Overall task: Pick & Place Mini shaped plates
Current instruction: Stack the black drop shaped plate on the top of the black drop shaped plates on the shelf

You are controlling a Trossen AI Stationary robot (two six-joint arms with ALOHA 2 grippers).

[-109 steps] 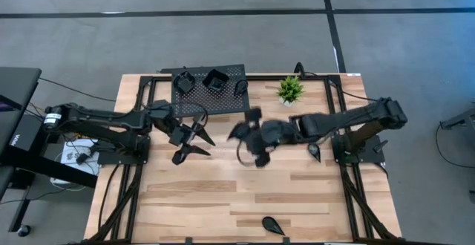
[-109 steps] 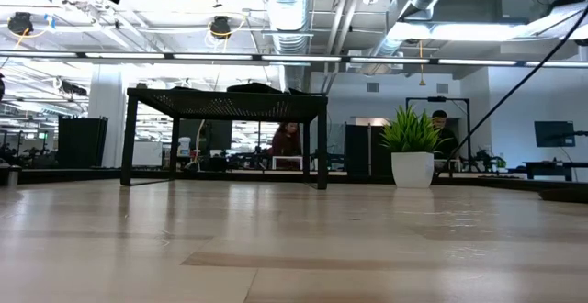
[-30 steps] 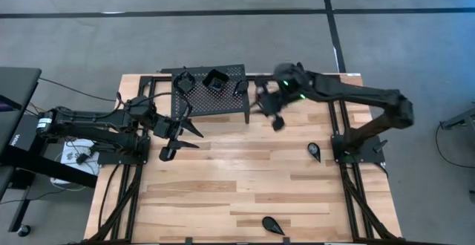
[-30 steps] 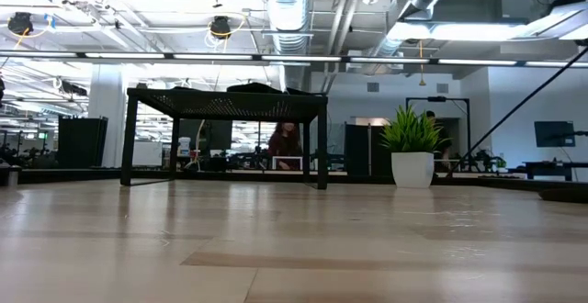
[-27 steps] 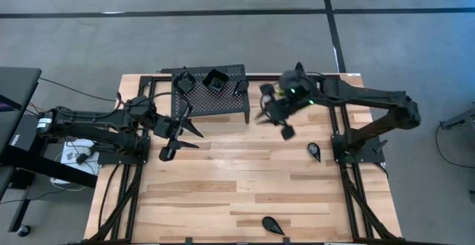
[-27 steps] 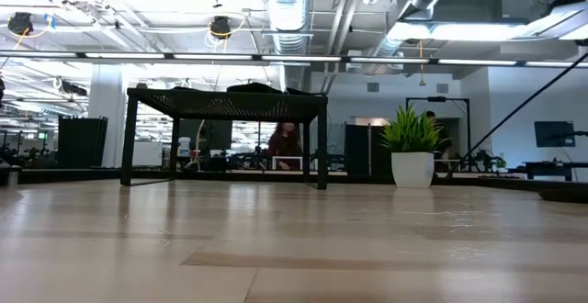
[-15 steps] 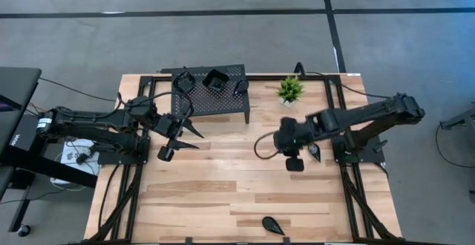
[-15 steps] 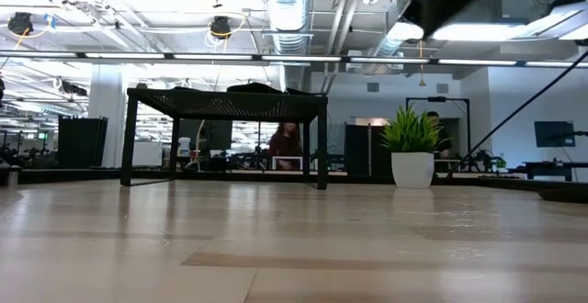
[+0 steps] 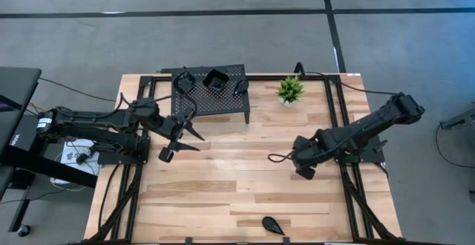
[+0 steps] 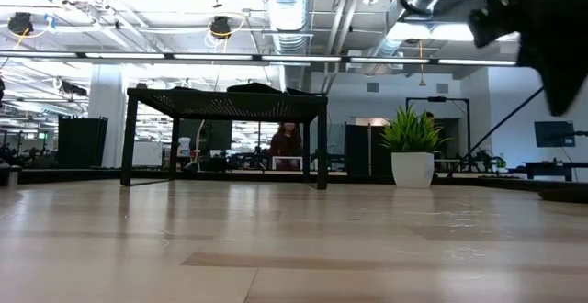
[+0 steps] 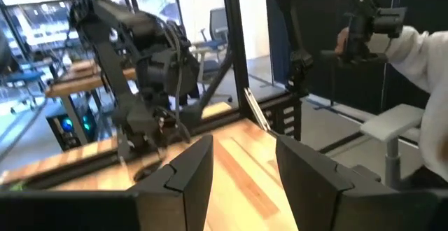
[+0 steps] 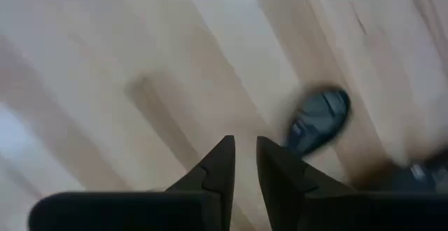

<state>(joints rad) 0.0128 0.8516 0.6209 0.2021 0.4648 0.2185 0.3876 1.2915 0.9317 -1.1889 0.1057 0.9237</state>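
Three black mini shaped plates (image 9: 215, 81) rest on top of the black perforated stand (image 9: 223, 104) at the table's far side. A teardrop plate (image 12: 318, 119) lies flat on the wood just beside my right gripper (image 12: 245, 150), which points down above the table at the right (image 9: 303, 167), open by a narrow gap and holding nothing. In the high view my right arm hides that plate. Another teardrop plate (image 9: 273, 225) lies by the near edge. My left gripper (image 11: 241, 168) hovers open and level near the stand's left front (image 9: 191, 138).
A small green potted plant (image 9: 290, 89) stands right of the stand at the far side. Bare wood spans the table's middle and near part. Beyond the table, in the left wrist view, a person's white sleeve (image 11: 420, 49) shows beside another arm.
My right gripper has swung from the stand's right end toward the table's near right and down, tipping over until it points down over the teardrop plate by the right edge. My left arm has drawn back slightly to the left, its gripper turning a little.
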